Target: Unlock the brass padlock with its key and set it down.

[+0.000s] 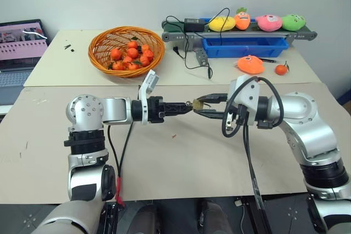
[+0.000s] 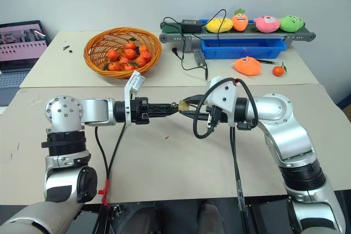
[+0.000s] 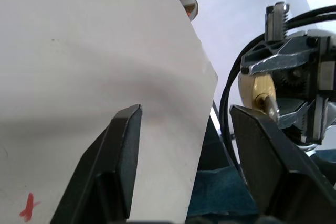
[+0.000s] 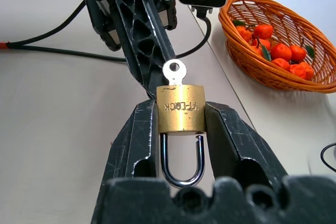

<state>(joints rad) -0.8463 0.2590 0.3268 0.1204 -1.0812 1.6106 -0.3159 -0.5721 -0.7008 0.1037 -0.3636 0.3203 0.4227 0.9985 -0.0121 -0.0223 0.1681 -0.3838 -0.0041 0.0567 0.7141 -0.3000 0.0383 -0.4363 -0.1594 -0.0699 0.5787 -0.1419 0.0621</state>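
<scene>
The brass padlock point(image 4: 180, 107) is clamped between the fingers of my right gripper point(image 1: 204, 105), above the middle of the table. Its silver shackle point(image 4: 182, 161) points back toward that wrist. The key point(image 4: 174, 72) sticks out of the lock's far end, with its round head free. My left gripper point(image 3: 186, 114) faces the lock from the other side. It is open, with a wide gap between its fingers point(image 3: 123, 145). The key point(image 3: 270, 109) sits just beyond one fingertip and is not pinched. I cannot tell whether the shackle is released.
An orange wicker basket point(image 1: 126, 51) of small oranges stands at the back left. A conveyor point(image 1: 241, 32) with plush toys and a blue tray point(image 1: 244, 46) are at the back right. An orange plush point(image 1: 250, 64) and a small orange point(image 1: 281, 69) lie nearby. A laptop point(image 1: 19, 47) is far left.
</scene>
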